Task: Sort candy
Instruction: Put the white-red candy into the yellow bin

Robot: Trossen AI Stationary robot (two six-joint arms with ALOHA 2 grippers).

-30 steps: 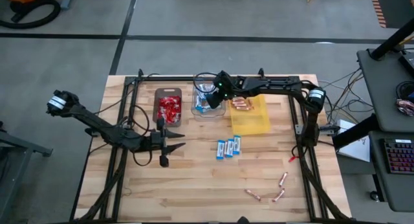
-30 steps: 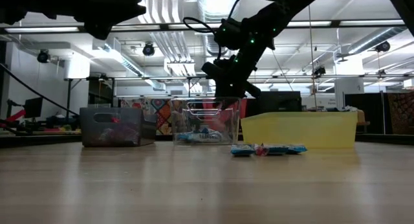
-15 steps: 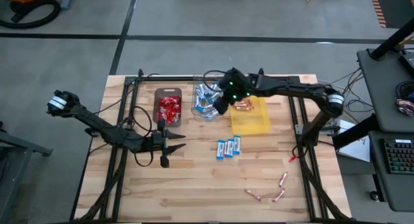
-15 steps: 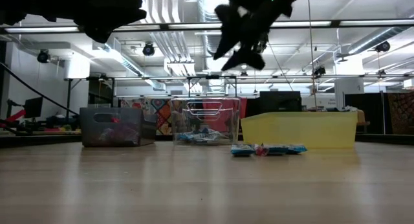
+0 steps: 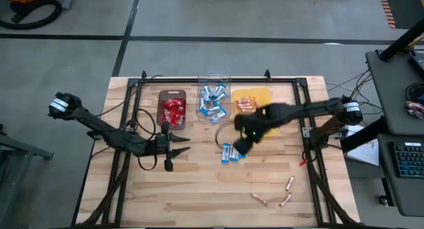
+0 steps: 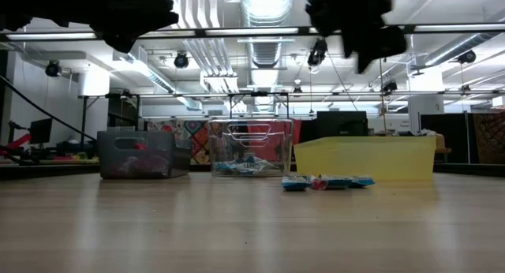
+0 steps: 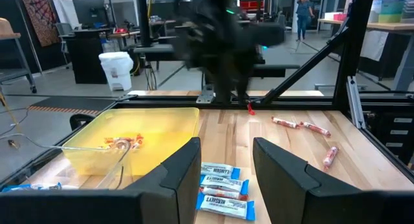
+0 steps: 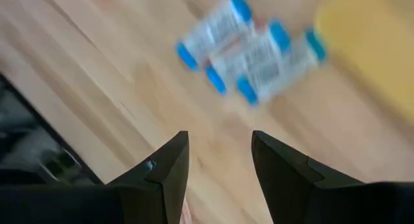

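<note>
Surface: wooden slat table is bounded by a black frame, with grey floor around it and a workshop room seen beyond in the low view.
Dark tray: set at 11 o'clock from the table's middle; crinkly red packets are held inside it.
Clear tray: placed just beside the dark tray, at 12 o'clock; blue-and-white bars are piled in it.
Yellow tray: placed just beside the clear tray, at 1 o'clock; pinkish-copper sticks are seen in it, and part of it is covered by the right arm.
Loose bars: three blue-and-white bars are laid side by side on the bare wood near the middle, in front of the yellow tray; they are also shown in the left wrist view and the right wrist view.
Loose sticks: several pinkish-copper sticks are scattered at 5 o'clock, well apart from the trays.
Right gripper: held above the table, just beside the three loose bars; its jaws are spread and nothing is pinched between them, as seen in the right wrist view.
Left gripper: parked at 9 o'clock, near the dark tray and clear of the candy; its jaws are parted with nothing between them.
</note>
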